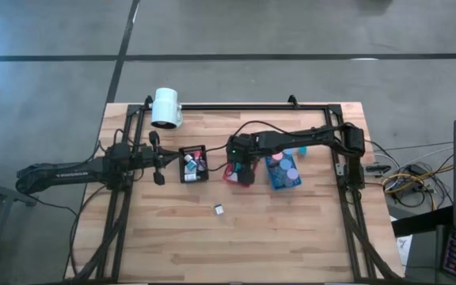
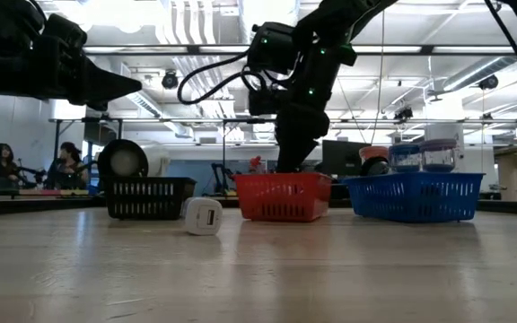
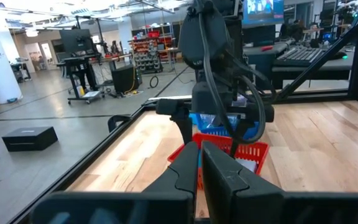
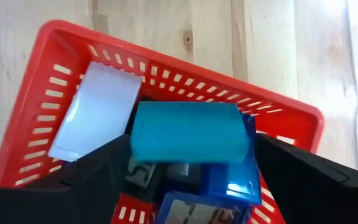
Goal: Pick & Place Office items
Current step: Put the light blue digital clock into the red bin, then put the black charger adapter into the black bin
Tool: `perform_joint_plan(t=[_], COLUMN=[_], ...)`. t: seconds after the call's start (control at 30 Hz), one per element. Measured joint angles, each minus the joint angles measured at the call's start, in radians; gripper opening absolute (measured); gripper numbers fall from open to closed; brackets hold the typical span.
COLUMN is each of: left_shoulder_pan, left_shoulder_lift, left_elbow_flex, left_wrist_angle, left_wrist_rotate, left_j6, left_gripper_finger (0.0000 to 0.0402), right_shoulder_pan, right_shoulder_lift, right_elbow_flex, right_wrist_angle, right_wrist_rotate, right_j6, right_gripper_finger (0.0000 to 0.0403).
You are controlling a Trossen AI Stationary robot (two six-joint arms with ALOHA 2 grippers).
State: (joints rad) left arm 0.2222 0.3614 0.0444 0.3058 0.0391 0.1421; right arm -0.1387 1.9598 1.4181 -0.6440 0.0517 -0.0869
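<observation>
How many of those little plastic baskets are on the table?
3, in a row across the table's middle: a black basket nearest the left arm, a red basket under the right gripper, and a blue basket beyond it. None seems hidden.

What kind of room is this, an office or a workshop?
Most likely a robotics lab or workshop: two arms are mounted at a wooden table, open ceiling ducts and lights hang overhead, and benches with monitors and people fill the background.
</observation>
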Motion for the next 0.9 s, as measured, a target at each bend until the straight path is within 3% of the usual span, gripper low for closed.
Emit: perform_joint_plan(t=[0.37, 0.63, 0.9], left_shoulder_pan=[0.0, 0.0, 0.0], left_shoulder_lift=[0.0, 0.0, 0.001], left_elbow_flex=[0.0, 0.0, 0.0], left_wrist_angle=[0.0, 0.0, 0.0], left_wrist_rotate=[0.0, -0.002, -0.001], left_j6=[0.0, 0.0, -0.006], left_gripper_finger=[0.0023, 0.0023, 0.0023], right_shoulder_pan=[0.0, 0.004, 0.004], right_shoulder_lift=[-0.142, -0.497, -0.884], right_elbow_flex=[0.0, -0.03, -0.251], right_wrist_angle=[-0.079, 0.043, 0.386], right_wrist_rotate=[0.0, -0.163, -0.245], right_j6=[0.004, -0.073, -0.038], right_gripper_finger=[0.0348, 0.0306, 0.0224])
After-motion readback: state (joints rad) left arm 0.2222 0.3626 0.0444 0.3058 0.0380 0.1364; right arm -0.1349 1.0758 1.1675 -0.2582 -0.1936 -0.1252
